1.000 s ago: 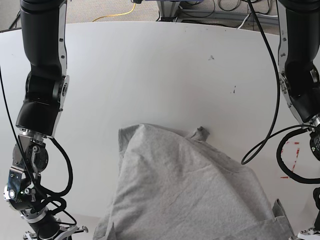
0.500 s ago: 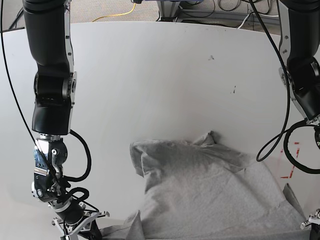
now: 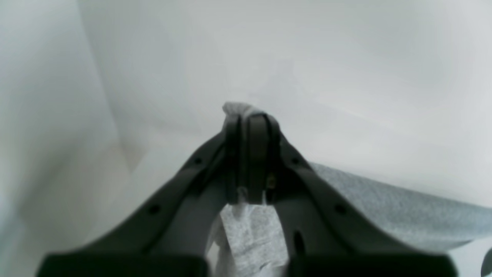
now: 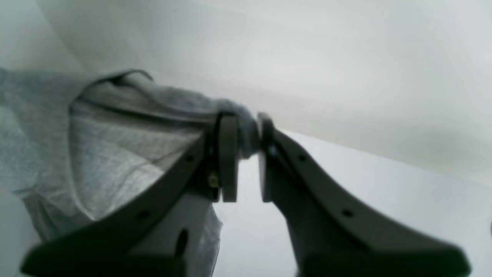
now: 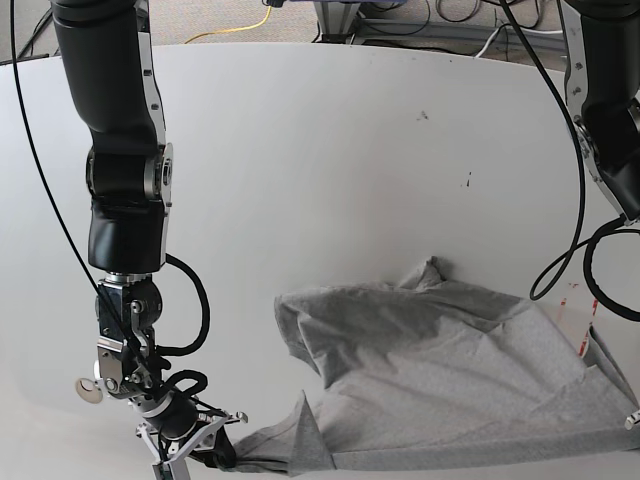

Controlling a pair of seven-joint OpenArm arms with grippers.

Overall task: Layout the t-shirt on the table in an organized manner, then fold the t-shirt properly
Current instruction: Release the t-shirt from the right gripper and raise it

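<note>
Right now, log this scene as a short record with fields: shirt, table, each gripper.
shirt: grey t-shirt rumpled, plain face showing, near edge stretched between both arms
table: white table
left gripper: left gripper shut on a pinch of the shirt's edge
right gripper: right gripper jaws slightly parted, a bunch of shirt between the tips
fold: not started

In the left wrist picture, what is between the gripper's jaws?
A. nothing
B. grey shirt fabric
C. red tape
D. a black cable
B: the left gripper has its jaws pressed together on a fold of the t-shirt, with grey cloth showing above and below them.
</note>
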